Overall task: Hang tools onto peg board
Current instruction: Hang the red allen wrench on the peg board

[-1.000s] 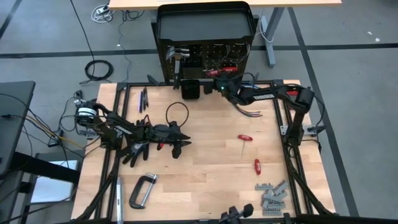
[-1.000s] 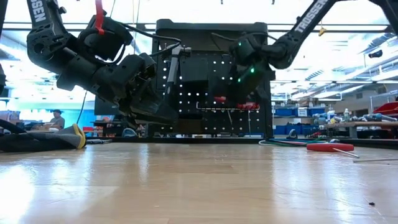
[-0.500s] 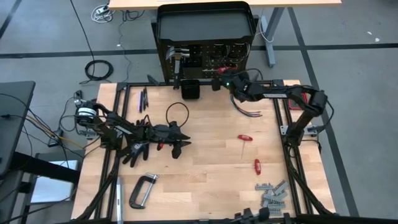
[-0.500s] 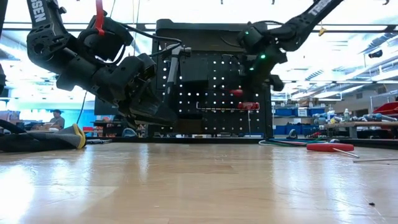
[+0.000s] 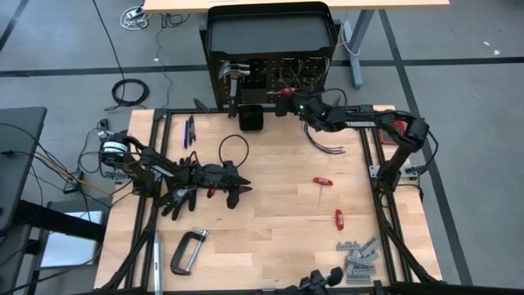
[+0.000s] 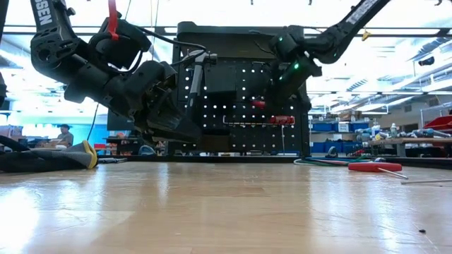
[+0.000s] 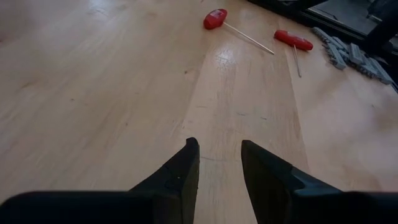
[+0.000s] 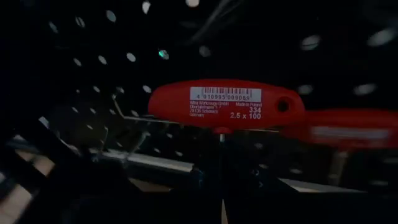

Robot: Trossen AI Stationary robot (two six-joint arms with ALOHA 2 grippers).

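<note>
Tools are partly up and partly still down, so the job looks about halfway or less. On the peg board (image 5: 270, 78), at the far edge of the table (image 5: 270, 238), a steel-headed hammer (image 5: 233, 74) hangs already, and the low view shows one red driver (image 6: 281, 120) resting on a rail on the board. The right gripper (image 5: 288, 93) is up against the board, and its wrist view shows a red T-handle driver (image 8: 227, 106) right in front of it, close to the holes, with another red handle just beside it. It seems to be clenched on that driver, bringing it to a hook, but I judge this from how the driver sits before the camera. The left gripper (image 7: 219, 163) hangs low over the bare wood near the middle left of the table, its fingers a little apart and holding nothing. Many things still lie on the table: two red drivers (image 5: 322, 183) and (image 5: 338, 218) on the right side, grey metal pieces (image 5: 358, 260) near the front right corner, a grey C-clamp (image 5: 187, 251) at the front left, and a black glove (image 5: 225, 187) under the left arm. All of these still need hanging, I think.
</note>
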